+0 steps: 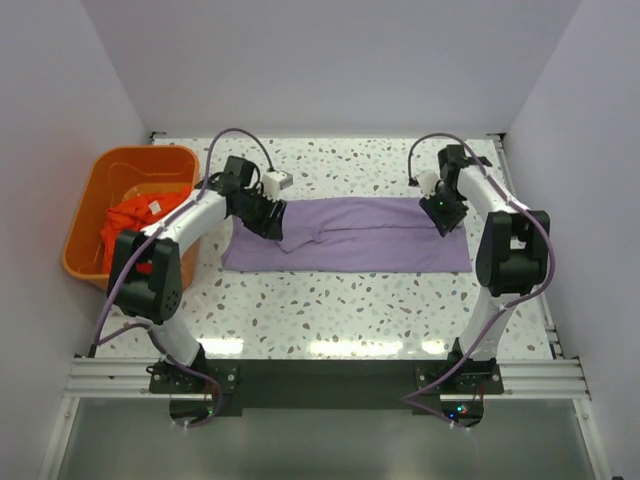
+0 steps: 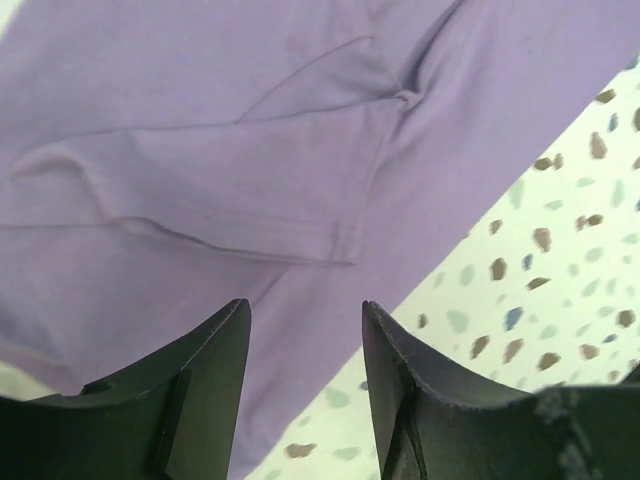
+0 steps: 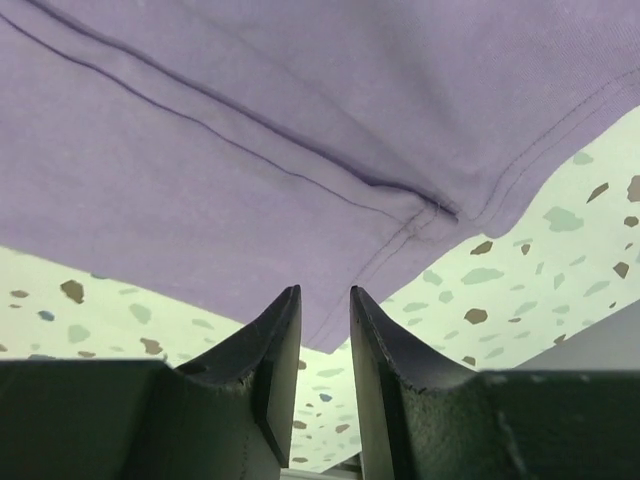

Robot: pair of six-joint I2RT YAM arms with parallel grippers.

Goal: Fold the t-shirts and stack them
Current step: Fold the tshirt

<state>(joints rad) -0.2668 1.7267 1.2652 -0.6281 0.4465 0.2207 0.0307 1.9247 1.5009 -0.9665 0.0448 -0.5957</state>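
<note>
The lavender-purple t-shirt [image 1: 350, 240] lies flat on the speckled table as a long band folded lengthwise. My left gripper [image 1: 268, 222] hovers over its left end. In the left wrist view the left gripper [image 2: 305, 305] is open and empty, with the shirt [image 2: 200, 150] and its folded sleeve [image 2: 250, 200] below it. My right gripper [image 1: 443, 215] is over the shirt's right end. In the right wrist view the right gripper [image 3: 325, 290] stands narrowly open just off a hemmed corner of the shirt [image 3: 250, 130], holding nothing. The orange-red t-shirt [image 1: 130, 220] lies crumpled in the basket.
The rigid orange basket [image 1: 82, 215] stands at the left of the table, beside the left arm. White walls close in the table on the left, back and right. A metal rail [image 1: 320, 375] runs along the near edge.
</note>
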